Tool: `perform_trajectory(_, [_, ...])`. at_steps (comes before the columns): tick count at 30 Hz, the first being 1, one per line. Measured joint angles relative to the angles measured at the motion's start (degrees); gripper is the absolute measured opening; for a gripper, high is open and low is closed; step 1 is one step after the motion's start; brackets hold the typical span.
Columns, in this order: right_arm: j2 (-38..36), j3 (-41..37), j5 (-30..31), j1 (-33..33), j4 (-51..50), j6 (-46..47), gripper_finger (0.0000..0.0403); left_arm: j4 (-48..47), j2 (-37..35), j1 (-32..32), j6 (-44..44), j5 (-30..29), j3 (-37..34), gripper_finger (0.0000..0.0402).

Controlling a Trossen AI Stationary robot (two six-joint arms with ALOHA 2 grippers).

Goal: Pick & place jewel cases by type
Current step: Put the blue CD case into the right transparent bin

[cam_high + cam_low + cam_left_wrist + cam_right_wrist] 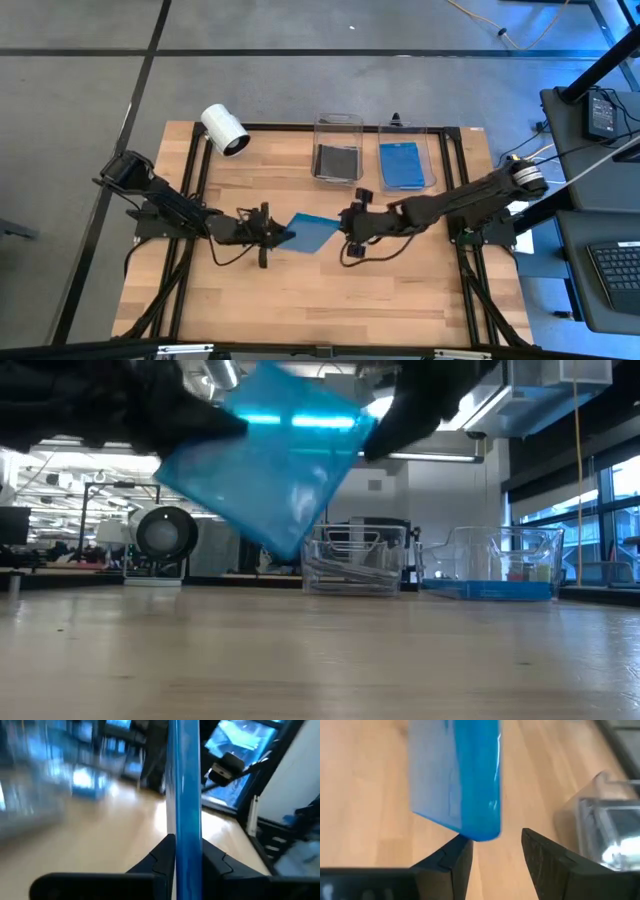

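Note:
A translucent blue jewel case (pixel 312 232) hangs tilted above the middle of the table, well clear of the wood in the low view (pixel 270 460). My left gripper (pixel 272 236) is shut on its left side. My right gripper (pixel 350 230) stands open at the case's right corner; in its wrist view the case's corner (pixel 480 832) sits just ahead of the fingertips. At the back, one clear bin (pixel 337 150) holds a dark jewel case and the other clear bin (pixel 407 160) holds a blue one. My left gripper pinches the case's left edge (pixel 184 837) between its two fingers, one on each flat face. The fingers (pixel 159 857) come level from the table's left side. The case is lifted clear and stands on edge in the hold, tilted. My right gripper: whether its finger (pixel 462 851) touches the case's corner, I cannot tell.
A white cylindrical camera (pixel 224 130) lies at the back left corner. The two clear bins (pixel 352 560) (pixel 500 565) stand side by side at the far edge. Bare wood lies along the near half of the table (pixel 320 300).

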Motion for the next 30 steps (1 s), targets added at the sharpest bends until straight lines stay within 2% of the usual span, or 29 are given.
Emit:
perform_trajectory(5, [-6.7, 0.1, -0.4, 0.1, -2.0, -0.3, 0.0172, 7.8, 0.0, 0.6, 19.4, 0.1, 1.2, 0.0045])
perform_trajectory(10, [-10.6, 0.1, -1.4, 0.6, -2.3, -3.4, 0.0173, 8.9, 0.0, 0.4, 29.8, 0.1, 2.5, 0.0032])
perform_trajectory(15, [-11.2, 0.1, -2.9, 0.7, -1.7, -7.5, 0.0185, 9.5, 0.0, 0.2, 31.7, 0.0, 2.9, 0.0026])
perform_trajectory(20, [-11.5, 0.1, -2.6, 0.6, -5.3, -9.1, 0.0239, 9.5, 0.0, 0.2, 31.3, -0.2, 2.9, 0.0028])
perform_trajectory(25, [-12.9, 0.1, 1.4, 0.9, -11.8, -8.5, 0.0283, 9.4, 0.0, 0.2, 30.9, -0.2, 2.9, 0.0028])
perform_trajectory(30, [-12.5, 0.1, 1.4, 1.5, -8.1, -7.6, 0.0293, 9.1, -0.1, 0.2, 30.7, -0.5, 3.0, 0.0029])
